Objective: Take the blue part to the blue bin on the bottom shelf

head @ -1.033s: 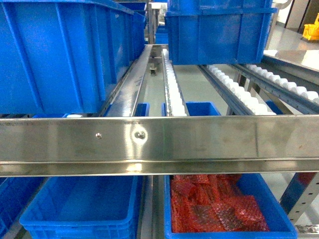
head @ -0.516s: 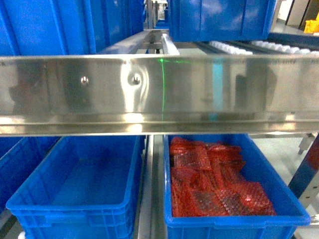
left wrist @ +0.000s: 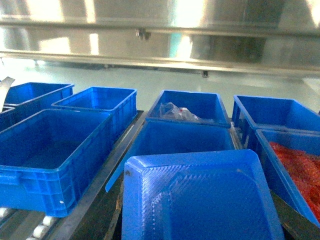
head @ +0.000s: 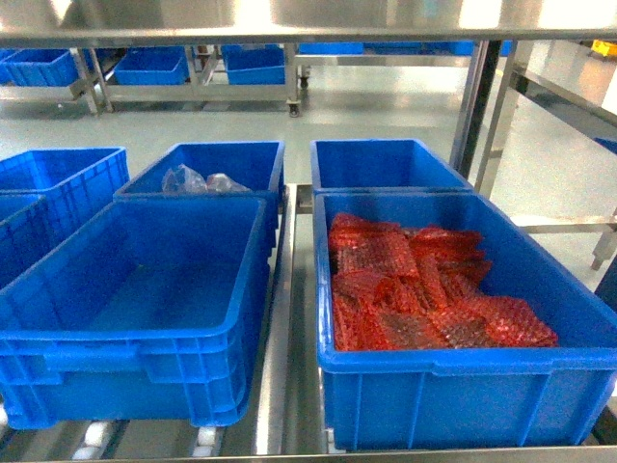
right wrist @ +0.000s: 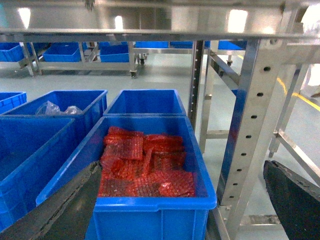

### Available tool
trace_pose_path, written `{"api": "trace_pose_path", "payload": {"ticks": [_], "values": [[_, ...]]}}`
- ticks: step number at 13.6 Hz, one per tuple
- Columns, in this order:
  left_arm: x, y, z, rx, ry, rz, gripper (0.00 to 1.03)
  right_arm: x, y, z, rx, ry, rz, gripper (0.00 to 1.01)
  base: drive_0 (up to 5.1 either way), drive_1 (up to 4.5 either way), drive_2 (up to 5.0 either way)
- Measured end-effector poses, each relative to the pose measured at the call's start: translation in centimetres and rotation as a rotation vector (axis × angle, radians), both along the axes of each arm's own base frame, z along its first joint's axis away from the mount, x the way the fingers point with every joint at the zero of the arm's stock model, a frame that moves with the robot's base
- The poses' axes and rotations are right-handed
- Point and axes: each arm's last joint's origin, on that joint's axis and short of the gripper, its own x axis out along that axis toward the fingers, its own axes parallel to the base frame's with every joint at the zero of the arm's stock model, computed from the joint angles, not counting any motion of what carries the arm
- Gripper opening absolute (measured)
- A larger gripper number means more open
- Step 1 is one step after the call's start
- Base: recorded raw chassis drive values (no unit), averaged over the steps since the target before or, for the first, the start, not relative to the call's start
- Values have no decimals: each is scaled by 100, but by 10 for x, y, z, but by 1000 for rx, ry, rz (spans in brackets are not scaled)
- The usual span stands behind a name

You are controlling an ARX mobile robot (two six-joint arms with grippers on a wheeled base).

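Observation:
The blue part (left wrist: 200, 200), a ribbed bright-blue piece, fills the bottom of the left wrist view. My left gripper (left wrist: 200, 215) is shut on it, and only dark finger edges (left wrist: 114, 210) show beside it. Just beyond the part sits the blue bin (left wrist: 185, 137), empty; in the head view this blue bin (head: 135, 289) stands front left on the bottom shelf (head: 275, 386). My right gripper (right wrist: 180, 205) is open, its black fingers (right wrist: 65, 210) spread wide over the tote's right end and a steel upright. Neither gripper shows in the head view.
A like tote with red bubble-wrap sheets (head: 434, 289) stands right of the blue bin. Behind are a bin holding a clear plastic bag (head: 207, 174) and another blue bin (head: 381, 164). A steel rail (head: 308, 19) runs overhead. A perforated upright (right wrist: 250, 125) stands at the right.
The head view has dropped from the upper roller shelf past the steel rail to the bottom shelf. The rail now sits at the top edge and the bins are fully in sight.

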Motion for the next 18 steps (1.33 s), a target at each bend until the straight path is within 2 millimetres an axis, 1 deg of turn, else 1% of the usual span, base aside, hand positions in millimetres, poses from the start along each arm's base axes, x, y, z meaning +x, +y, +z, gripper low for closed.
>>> {"api": "trace_pose_path", "payload": {"ticks": [18], "values": [[0,0,-1,1,3,0,43,0,0,0,0,1,0,98,0,0,0]]}}
